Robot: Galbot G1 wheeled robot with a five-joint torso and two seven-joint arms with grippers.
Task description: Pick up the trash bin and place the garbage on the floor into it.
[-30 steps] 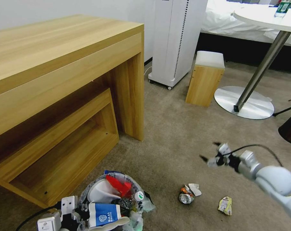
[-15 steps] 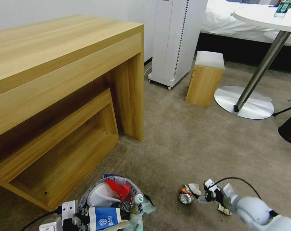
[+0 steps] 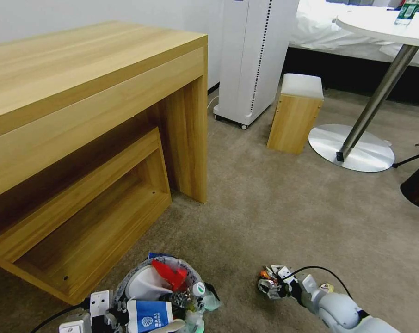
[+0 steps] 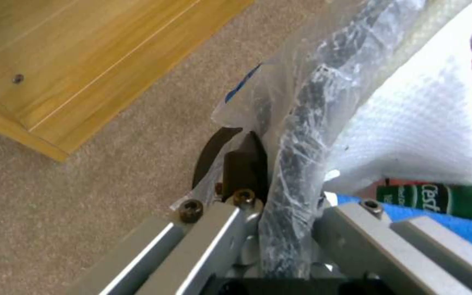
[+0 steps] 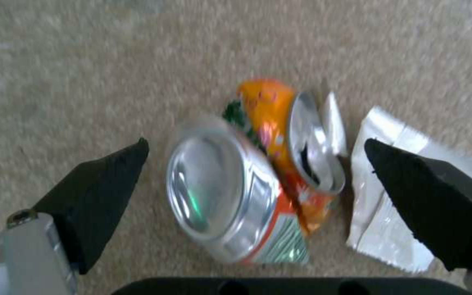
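Straddling crushed can [image 5: 250, 180] now: R end effector [image 5: 255, 196]

The trash bin [image 3: 161, 296] — bag-lined, stuffed full — stands at seven o'clock; a crushed can [image 3: 268, 284] lies on carpet at five.

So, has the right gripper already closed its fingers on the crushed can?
No. In the right wrist view the right gripper is open, its dark fingertips standing apart on either side of the crushed can, not touching it.
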